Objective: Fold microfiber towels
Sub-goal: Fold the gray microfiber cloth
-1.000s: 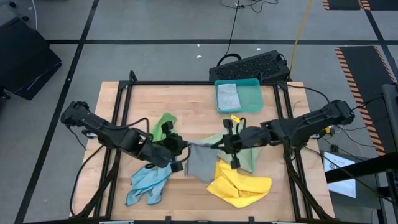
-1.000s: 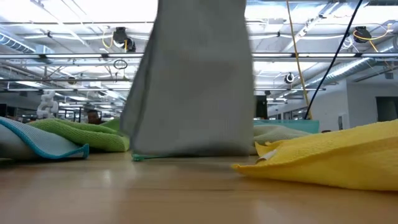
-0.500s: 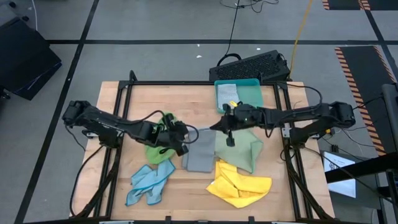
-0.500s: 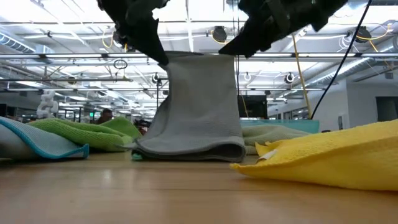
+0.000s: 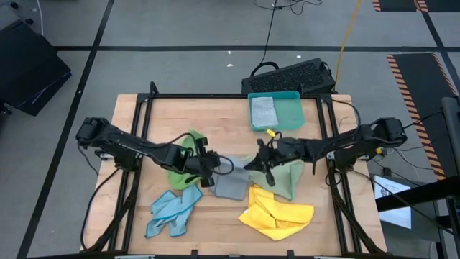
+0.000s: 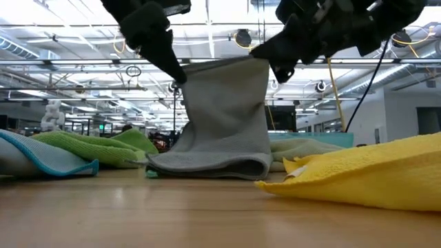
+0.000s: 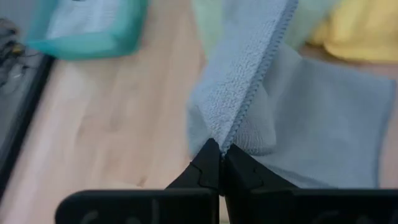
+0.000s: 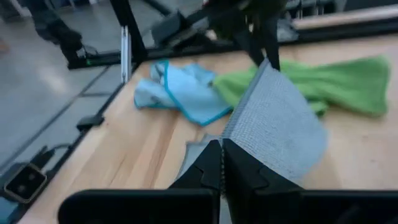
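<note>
Grey microfiber cloth, the grey towel [image 5: 231,181], sits at the middle of the wooden table [image 5: 215,119], its lower part resting folded on the surface and its upper edge lifted between the two arms. The left gripper [image 5: 213,164] is clamped on one upper corner of the grey towel; the right gripper [image 5: 256,163] is clamped on the opposite upper corner. In the low view the cloth hangs from both grips and curls under where it meets the table.

The bright green towel [image 5: 183,155] lies bunched beneath the left arm. The light blue towel [image 5: 172,210] lies crumpled near the front edge, left of the grey towel. The yellow towel [image 5: 277,214] lies crumpled near the front edge to the right. The pale green towel [image 5: 286,176] lies under the right arm. The teal tray [image 5: 287,111] stands at the table's far edge and contains one folded cloth.
</note>
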Available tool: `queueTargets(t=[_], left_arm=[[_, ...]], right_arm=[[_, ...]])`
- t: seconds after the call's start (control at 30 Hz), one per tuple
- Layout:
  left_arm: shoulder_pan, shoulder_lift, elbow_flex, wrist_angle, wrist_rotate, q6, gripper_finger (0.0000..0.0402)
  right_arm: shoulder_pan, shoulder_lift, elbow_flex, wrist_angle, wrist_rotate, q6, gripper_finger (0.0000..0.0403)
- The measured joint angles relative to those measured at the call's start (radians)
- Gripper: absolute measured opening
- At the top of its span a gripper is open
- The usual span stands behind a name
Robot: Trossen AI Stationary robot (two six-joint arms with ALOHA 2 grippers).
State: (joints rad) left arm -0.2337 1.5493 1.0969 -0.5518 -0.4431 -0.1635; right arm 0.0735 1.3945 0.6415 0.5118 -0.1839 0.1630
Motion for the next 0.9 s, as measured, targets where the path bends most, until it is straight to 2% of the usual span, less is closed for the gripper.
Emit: queueTargets(t=[0.1, 0.3, 0.53, 0.6, 0.77, 0.9], left_arm=[[-0.012, 0.030, 0.000, -0.011, 0.024, 0.005, 0.0005], [-0.055, 0.039, 0.000, -0.002, 0.072, -0.019, 0.0005], [-0.082, 0.034, 0.000, -0.049, 0.079, -0.050, 0.0005], [-0.083, 0.034, 0.000, -0.050, 0.090, -0.056, 0.0005], [-0.083, 0.034, -0.039, -0.045, 0.092, -0.070, 0.0005], [-0.082, 0.034, -0.103, 0.043, 0.112, -0.076, 0.0005]], right_arm=[[0.048, 0.049, 0.000, 0.023, 0.054, 0.017, 0.0000], [0.121, 0.096, 0.000, 0.097, 0.060, 0.084, 0.0000], [0.171, 0.136, 0.004, 0.140, 0.163, 0.092, 0.0000], [0.174, 0.164, 0.001, 0.149, 0.163, 0.112, 0.0000], [0.182, 0.288, 0.002, 0.295, 0.161, 0.166, 0.0001], [0.185, 0.342, 0.003, 0.336, 0.152, 0.209, 0.0002]])
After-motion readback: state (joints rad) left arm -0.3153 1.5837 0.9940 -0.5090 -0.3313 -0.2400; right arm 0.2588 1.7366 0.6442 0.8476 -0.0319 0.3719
